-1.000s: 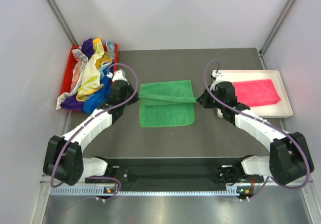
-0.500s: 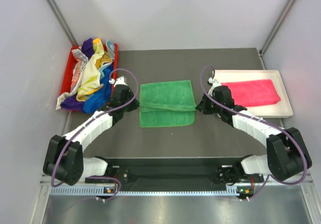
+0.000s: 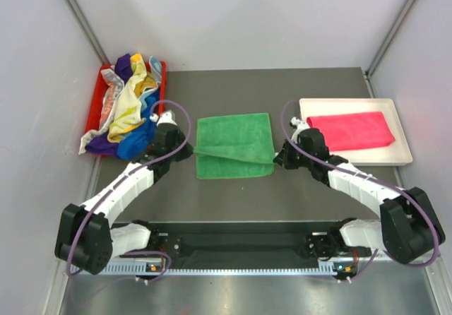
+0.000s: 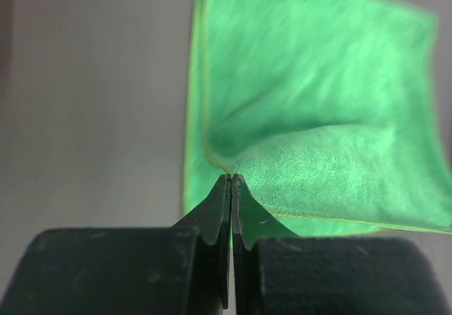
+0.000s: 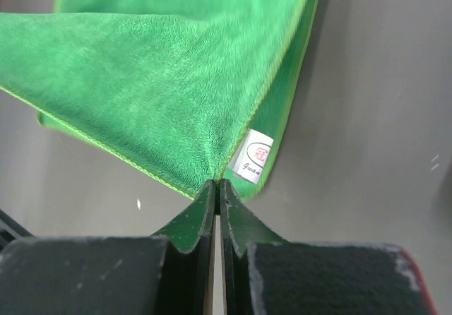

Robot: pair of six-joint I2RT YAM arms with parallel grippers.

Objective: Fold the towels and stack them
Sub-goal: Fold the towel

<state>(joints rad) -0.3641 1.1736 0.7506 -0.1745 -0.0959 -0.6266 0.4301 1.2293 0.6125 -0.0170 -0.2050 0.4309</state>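
At the middle of the counter point(image 3: 318, 202) the green towel point(image 3: 236, 131) lies part-folded, with loose towels point(image 3: 127, 114) heaped in the bin point(image 3: 162, 69) at left and a folded pink towel point(image 3: 352, 130) on the tray point(image 3: 400, 154) at right. Left pincer point(image 4: 231, 188) and right pincer point(image 5: 215, 191) each pinch a corner of its raised upper layer. The halving fold seems under way; next, both corners should reach the near edge evenly before release.

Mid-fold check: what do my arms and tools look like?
The left arm and right arm have white links and black joints, each trailing a purple cable. The left tool and right tool have two black wedge-shaped fingers tapering to thin tips.
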